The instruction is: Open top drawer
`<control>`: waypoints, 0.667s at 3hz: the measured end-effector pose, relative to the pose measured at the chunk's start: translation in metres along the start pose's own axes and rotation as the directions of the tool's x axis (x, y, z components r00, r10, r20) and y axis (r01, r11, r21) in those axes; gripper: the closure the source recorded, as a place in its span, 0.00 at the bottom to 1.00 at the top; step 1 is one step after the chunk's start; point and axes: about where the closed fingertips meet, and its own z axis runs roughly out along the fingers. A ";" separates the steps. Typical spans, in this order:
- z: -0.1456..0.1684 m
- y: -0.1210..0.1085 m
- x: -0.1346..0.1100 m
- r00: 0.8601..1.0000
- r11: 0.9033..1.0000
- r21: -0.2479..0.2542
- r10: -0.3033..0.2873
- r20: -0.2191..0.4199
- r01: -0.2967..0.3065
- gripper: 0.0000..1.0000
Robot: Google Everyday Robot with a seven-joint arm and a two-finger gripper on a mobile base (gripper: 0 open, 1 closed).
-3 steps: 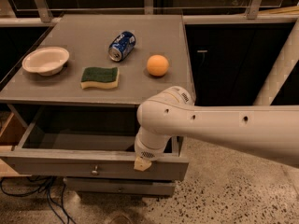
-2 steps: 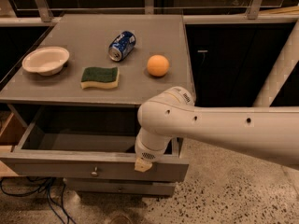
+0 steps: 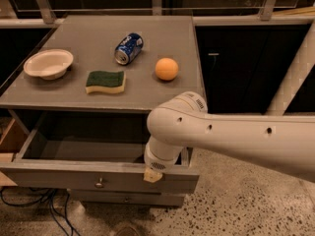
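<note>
The top drawer (image 3: 59, 176) is pulled well out from under the grey countertop. Its shallow grey box is open to view and looks empty. Its flat front panel carries a small round metal knob (image 3: 100, 183) at its middle. My white arm comes in from the right, and its wrist hangs over the drawer's front rim near the right end. My gripper (image 3: 153, 173) is at that rim, mostly hidden by the wrist. A lower drawer front (image 3: 125, 198) with its own knob shows just beneath.
On the countertop (image 3: 64, 100) lie a white bowl (image 3: 48, 63), a green and yellow sponge (image 3: 105, 81), a blue soda can (image 3: 128, 48) on its side and an orange (image 3: 166, 68). Cables (image 3: 34, 205) lie on the speckled floor at the left. A white post (image 3: 295, 75) stands at the right.
</note>
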 end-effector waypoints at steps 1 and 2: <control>-0.004 0.003 0.002 1.000 1.000 0.006 0.009 -0.004 -0.009 1.00; -0.009 0.006 0.005 1.000 1.000 0.013 0.019 -0.010 -0.018 1.00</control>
